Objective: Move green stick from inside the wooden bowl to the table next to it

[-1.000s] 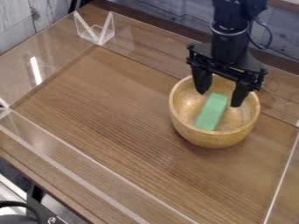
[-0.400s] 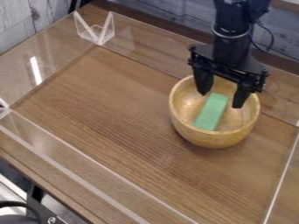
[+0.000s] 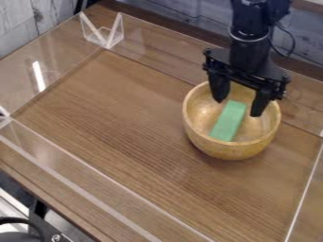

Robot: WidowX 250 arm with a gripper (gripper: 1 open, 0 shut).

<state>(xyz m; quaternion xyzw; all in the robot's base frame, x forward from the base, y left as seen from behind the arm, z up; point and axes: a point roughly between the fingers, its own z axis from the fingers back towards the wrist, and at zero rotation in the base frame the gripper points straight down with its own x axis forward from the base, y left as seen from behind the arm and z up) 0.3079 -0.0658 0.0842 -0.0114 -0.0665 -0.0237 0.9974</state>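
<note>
green stick [image 3: 231, 121], a small bright green flat rectangular block, lies inside the round light tan wooden bowl [image 3: 205, 138], slanting along the curved inner wall with its upper end toward the back of the bowl and its lower end toward the front rim. it looks rigid, light and smooth-sided, probably painted wood or plastic, so it should neither bend nor break, though the slick faces may slip if pinched only at a corner. the best hold looks to be across its narrow width near the middle, where the two long edges run parallel.

black two-fingered gripper [image 3: 241, 98] hangs pointing down over the back half of the bowl, its fingers spread wide apart and holding nothing, one on each side of the stick's upper end.

the fingertips partly cover that upper end, so whether they touch the stick or the bowl wall cannot be told. how the stick rests on the bowl floor is also unclear. the brown wood-grain table [image 3: 120, 123] beside the bowl has clear acrylic walls that are hard to trace.
</note>
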